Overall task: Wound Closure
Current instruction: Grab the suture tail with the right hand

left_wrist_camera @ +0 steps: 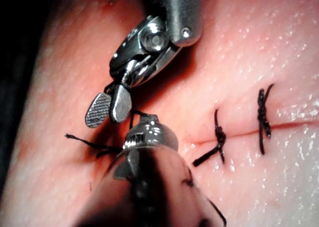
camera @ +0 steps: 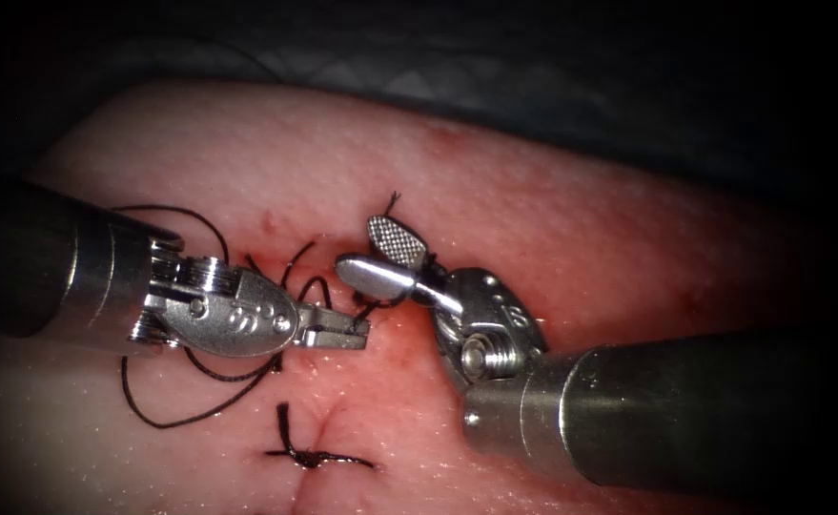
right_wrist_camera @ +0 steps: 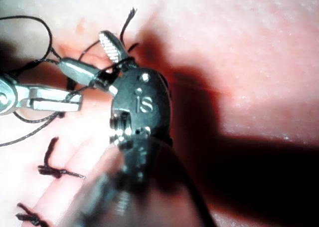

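Note:
The tissue (camera: 552, 229) is pale pink, and its cut (camera: 328, 415) runs up the middle. My left tool (camera: 347, 331) comes in from the left and is shut on the black thread (camera: 156, 412) just left of the cut. From its tip the thread leads across to my right tool (camera: 380, 256), whose jaws stand open above the cut. There the thread wraps the base of the jaws (right_wrist_camera: 107, 77), and its frayed short end (camera: 392, 202) sticks up behind them. In the right wrist view the right tool (right_wrist_camera: 82, 50) is spread, with the left tool (right_wrist_camera: 75, 103) beside it.
A knotted stitch (camera: 314, 458) crosses the cut nearer the camera; two stitches (left_wrist_camera: 219, 137) (left_wrist_camera: 263, 118) show in the left wrist view. Slack thread loops under the left tool's wrist (camera: 228, 315). Red fluid (camera: 380, 358) stains the tissue between the tools. A dark cloth (camera: 533, 86) lies beyond the tissue.

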`<state>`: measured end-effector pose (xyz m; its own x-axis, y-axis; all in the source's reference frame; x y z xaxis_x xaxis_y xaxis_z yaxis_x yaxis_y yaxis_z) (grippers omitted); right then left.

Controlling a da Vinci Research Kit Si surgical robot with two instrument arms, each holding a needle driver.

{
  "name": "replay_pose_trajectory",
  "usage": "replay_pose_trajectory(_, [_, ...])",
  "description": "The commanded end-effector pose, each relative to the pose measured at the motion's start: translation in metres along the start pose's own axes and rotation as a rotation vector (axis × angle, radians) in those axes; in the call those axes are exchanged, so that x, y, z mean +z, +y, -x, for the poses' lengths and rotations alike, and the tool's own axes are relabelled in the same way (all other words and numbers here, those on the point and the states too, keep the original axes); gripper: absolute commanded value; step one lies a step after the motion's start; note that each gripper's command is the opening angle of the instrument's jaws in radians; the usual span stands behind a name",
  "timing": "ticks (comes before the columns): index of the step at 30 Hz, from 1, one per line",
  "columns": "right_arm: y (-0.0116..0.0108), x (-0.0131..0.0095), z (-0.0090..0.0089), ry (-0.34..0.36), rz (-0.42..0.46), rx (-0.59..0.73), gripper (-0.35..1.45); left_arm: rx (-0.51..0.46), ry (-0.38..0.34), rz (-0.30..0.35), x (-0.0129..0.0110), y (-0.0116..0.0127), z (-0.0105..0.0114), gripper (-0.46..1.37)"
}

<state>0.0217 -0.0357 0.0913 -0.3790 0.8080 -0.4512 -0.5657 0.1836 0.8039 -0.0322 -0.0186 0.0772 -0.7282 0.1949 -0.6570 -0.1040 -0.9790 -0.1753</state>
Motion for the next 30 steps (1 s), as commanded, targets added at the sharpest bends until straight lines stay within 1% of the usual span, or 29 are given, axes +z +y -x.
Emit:
replay_pose_trajectory(1, [0.0003,-0.0001,0.0,0.0,0.027,0.018,0.84,-0.002,-0.005,-0.002,-0.0002,0.0001,-0.0001,-0.35])
replay_pose_trajectory(7, [0.0017,-0.0002,0.0004,-0.011,0.103,0.118,0.8,-0.004,-0.006,-0.004,-0.0002,0.0003,-0.0004,-0.35])
replay_pose_trajectory(12, [0.0033,0.0004,0.0007,-0.019,0.163,0.173,0.81,-0.005,-0.004,-0.006,0.0002,-0.0001,-0.0003,-0.35])
replay_pose_trajectory(13, [0.0038,0.0007,0.0007,-0.018,0.173,0.201,0.82,-0.005,-0.004,-0.006,0.0004,-0.0003,-0.0003,-0.35])
replay_pose_trajectory(23, [0.0056,0.002,-0.0002,-0.014,0.202,0.294,0.82,-0.008,-0.001,-0.014,0.0017,-0.0013,-0.0002,-0.35])
replay_pose_trajectory(27, [0.006,0.0023,-0.0002,-0.021,0.22,0.344,0.82,-0.009,0.0,-0.012,0.002,-0.0014,-0.0003,-0.35])
replay_pose_trajectory(30, [0.0063,0.0025,0.0001,-0.026,0.228,0.353,0.82,-0.009,0.001,-0.01,0.002,-0.0014,-0.0003,-0.35])
